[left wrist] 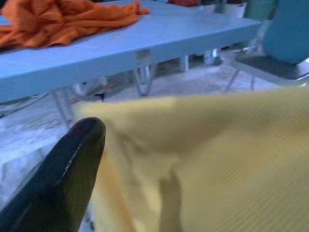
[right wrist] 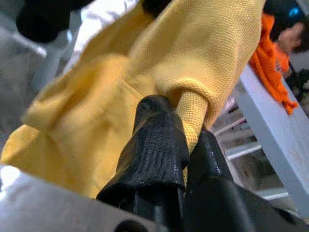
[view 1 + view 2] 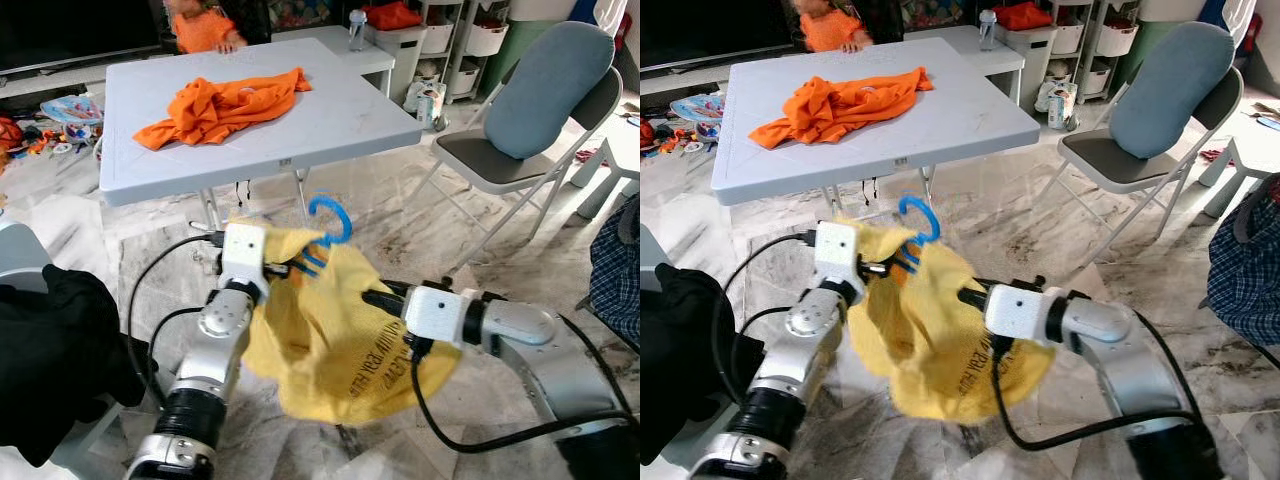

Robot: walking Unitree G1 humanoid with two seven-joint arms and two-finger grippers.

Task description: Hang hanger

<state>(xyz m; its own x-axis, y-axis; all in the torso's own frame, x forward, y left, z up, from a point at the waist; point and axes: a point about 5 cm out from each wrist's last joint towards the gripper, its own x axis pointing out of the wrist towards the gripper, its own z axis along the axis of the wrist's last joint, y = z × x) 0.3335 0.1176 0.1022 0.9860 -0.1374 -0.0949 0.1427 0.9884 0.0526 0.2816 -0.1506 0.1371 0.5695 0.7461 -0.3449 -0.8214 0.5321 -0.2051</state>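
1. Blue plastic hanger (image 3: 327, 232) carried in mid-air between the two arms, above the marbled floor (image 3: 400, 215) and in front of the white folding table; only its curved hook and a short stretch of blue below it visible, the rest buried in a soft yellow knit shirt (image 3: 330, 330)
2. Likely light and stiff in the hanger itself; best taken at the neck just under the hook, or along a shoulder bar through the cloth, leaving the hook free to catch a rail
3. Limp and drapey in the shirt, sagging well below both fingers; probably prone to sliding off the smooth plastic if tilted, so worth keeping level
4. Left gripper (image 3: 290, 266) at the shirt's upper edge, just beside the hook; fingers buried in cloth, so cannot tell how far closed or exactly what is held; one black finger (image 1: 58, 179) seen lying against the yellow fabric in the left wrist view
5. Right gripper (image 2: 186, 145) closed tight on a rolled fold of the yellow shirt, the two fingers nearly touching around it
6. Beyond: white surface (image 3: 340, 115) carrying a crumpled orange garment (image 3: 220, 105), well apart from the hanger; grey folding chair with a blue cushion (image 3: 545, 100) to the right; a person in orange (image 3: 205, 25) behind the surface
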